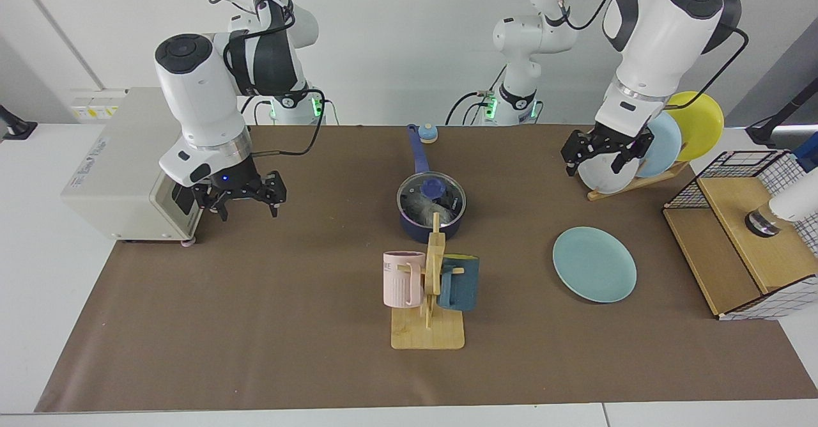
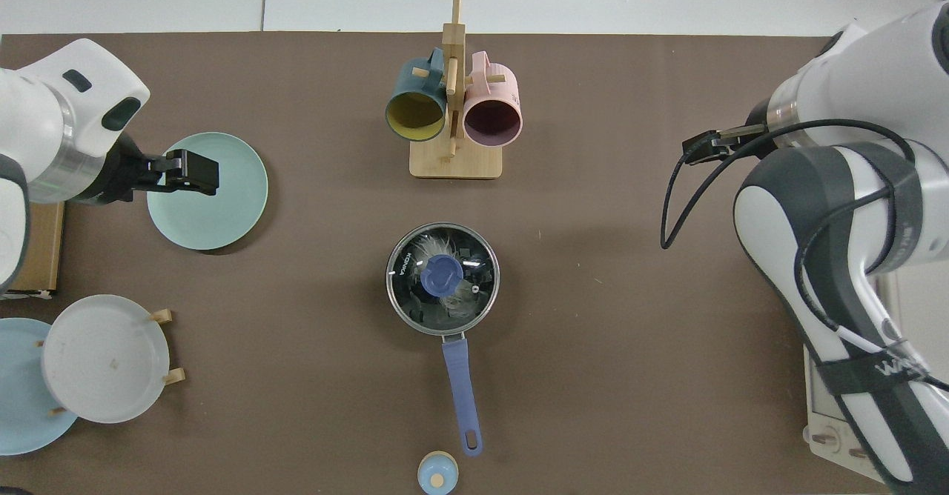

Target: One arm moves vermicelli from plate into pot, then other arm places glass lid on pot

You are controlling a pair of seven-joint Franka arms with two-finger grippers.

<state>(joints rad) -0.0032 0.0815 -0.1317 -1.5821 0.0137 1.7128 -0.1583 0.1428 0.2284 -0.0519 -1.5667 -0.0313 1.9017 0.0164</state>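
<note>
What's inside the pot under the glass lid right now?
Through the glass lid, pale vermicelli strands show inside the pot. The lid's blue knob and glare cover part of the bundle, so its full amount cannot be seen.
</note>
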